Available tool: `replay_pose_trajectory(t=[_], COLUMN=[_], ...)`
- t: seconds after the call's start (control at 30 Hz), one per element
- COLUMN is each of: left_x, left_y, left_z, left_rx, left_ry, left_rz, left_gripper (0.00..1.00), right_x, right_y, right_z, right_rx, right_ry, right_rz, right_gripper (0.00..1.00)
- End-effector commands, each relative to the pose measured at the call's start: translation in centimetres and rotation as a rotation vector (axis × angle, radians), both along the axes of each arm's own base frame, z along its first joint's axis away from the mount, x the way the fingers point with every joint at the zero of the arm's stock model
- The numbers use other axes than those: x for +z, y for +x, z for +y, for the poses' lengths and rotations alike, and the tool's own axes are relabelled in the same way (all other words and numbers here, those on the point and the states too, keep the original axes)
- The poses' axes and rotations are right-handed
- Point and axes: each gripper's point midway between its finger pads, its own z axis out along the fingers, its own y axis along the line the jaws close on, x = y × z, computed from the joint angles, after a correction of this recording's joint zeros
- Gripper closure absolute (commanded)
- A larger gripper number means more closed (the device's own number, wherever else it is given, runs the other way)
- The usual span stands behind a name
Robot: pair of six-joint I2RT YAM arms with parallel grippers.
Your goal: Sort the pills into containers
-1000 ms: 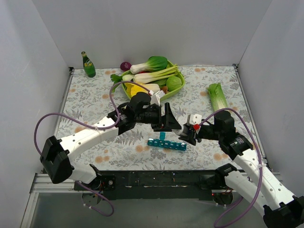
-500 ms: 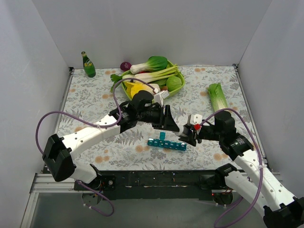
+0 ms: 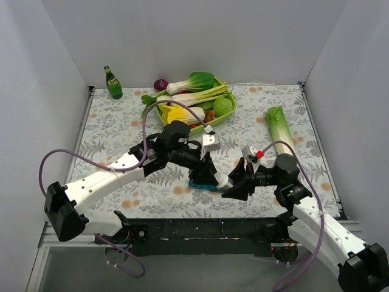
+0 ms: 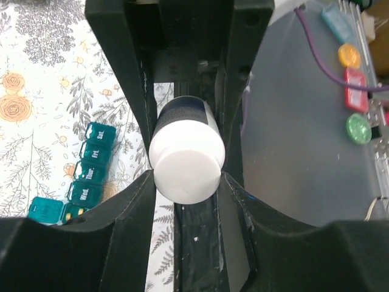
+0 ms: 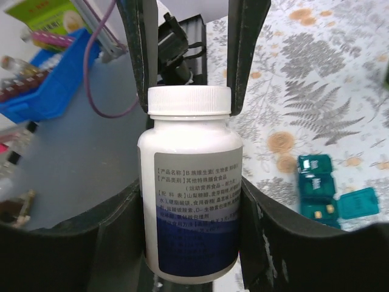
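Both arms are built of white moulded link shells joined by black cylindrical joint housings. The left arm (image 3: 115, 170) ends at a chunky black shoulder block (image 3: 61, 210), and a lilac-purple cable (image 3: 67, 150) loops loose along its links. The right arm (image 3: 316, 216) carries a matching purple lead. A pale grey camera box (image 3: 211, 142) sits on the left wrist, and a small red part (image 3: 259, 154) on the right. The jaws are matte black, flat-sided, with curved inner shoulders.
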Motion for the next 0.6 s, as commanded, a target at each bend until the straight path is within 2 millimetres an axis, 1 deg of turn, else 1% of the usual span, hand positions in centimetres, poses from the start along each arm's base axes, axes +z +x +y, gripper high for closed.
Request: replay_pose_trajectory(t=[0.0, 0.03, 0.07, 0.1, 0.13, 0.17, 0.2, 0.23, 0.27, 0.3, 0.33, 0.37, 0.4, 0.43, 0.47, 0.5, 0.53, 0.57], left_x=[2.5, 2.8, 3.9, 4.5, 5.2, 6.8, 7.3, 7.8, 8.6, 8.9, 8.8, 8.6, 8.0, 7.5, 6.5, 6.0, 4.7, 4.0], left_y=[-0.9, -0.6, -0.7, 0.1, 0.1, -0.3, 0.1, -0.2, -0.2, -0.2, -0.1, 0.1, 0.7, 1.0, 1.5, 1.7, 2.2, 2.3], left_z=[0.8, 0.7, 1.1, 1.0, 1.3, 2.1, 2.4, 2.8, 3.0, 3.6, 3.7, 3.8, 3.6, 3.5, 3.3, 3.2, 2.6, 2.4], left_rx=[-0.126, -0.089, -0.064, -0.024, 0.024, 0.039, 0.063, 0.083, 0.098, 0.118, 0.14, 0.193, 0.229, 0.257, 0.328, 0.358, 0.385, 0.405], left_ry=[-0.076, -0.08, -0.114, -0.158, -0.181, -0.237, -0.281, -0.301, -0.33, -0.339, -0.337, -0.313, -0.286, -0.26, -0.213, -0.186, -0.144, -0.13], left_rz=[-0.149, -0.144, -0.162, -0.182, -0.131, -0.147, -0.141, -0.075, -0.06, -0.031, 0.006, 0.108, 0.165, 0.23, 0.345, 0.413, 0.486, 0.536], left_gripper=[0.59, 0.51, 0.25, 0.13, 0.05, 0.02, 0.02, 0.02, 0.02, 0.02, 0.02, 0.02, 0.02, 0.02, 0.02, 0.02, 0.02, 0.02], right_x=[0.3, 0.3, 0.3, 0.3, 0.2, 0.4, -0.2, -0.2, -0.3, -0.2, -0.2, 0.0, 1.2, 1.0, 0.8, 0.9, 1.9, 1.9], right_y=[-1.0, -1.0, -0.9, -0.9, -0.9, -0.6, -0.6, -0.6, -0.3, -0.2, -0.1, 0.7, 1.4, 1.5, 2.4, 3.4, 3.9, 5.0], right_z=[-0.3, -0.3, -0.3, -0.4, -0.4, -0.4, -0.5, -0.5, -0.6, -0.6, -0.7, -0.7, -0.7, -1.0, -1.2, -1.5, -1.7, -2.1], right_rx=[0.003, 0.002, 0.0, -0.003, -0.003, -0.006, -0.013, -0.013, -0.016, -0.023, -0.025, -0.039, -0.053, -0.067, -0.103, -0.115, -0.134, -0.171], right_ry=[0.027, 0.027, 0.027, 0.025, 0.02, 0.022, -0.001, -0.004, -0.006, -0.021, -0.031, -0.037, -0.036, -0.072, -0.104, -0.129, -0.152, -0.192], right_rz=[0.292, 0.293, 0.289, 0.285, 0.274, 0.213, 0.229, 0.208, 0.151, 0.143, 0.106, -0.008, -0.098, -0.104, -0.166, -0.3, -0.354, -0.422], right_gripper=[0.99, 0.99, 0.99, 0.99, 0.99, 0.99, 0.99, 0.99, 0.99, 0.99, 0.99, 0.99, 0.99, 0.99, 0.99, 0.99, 0.99, 0.99])
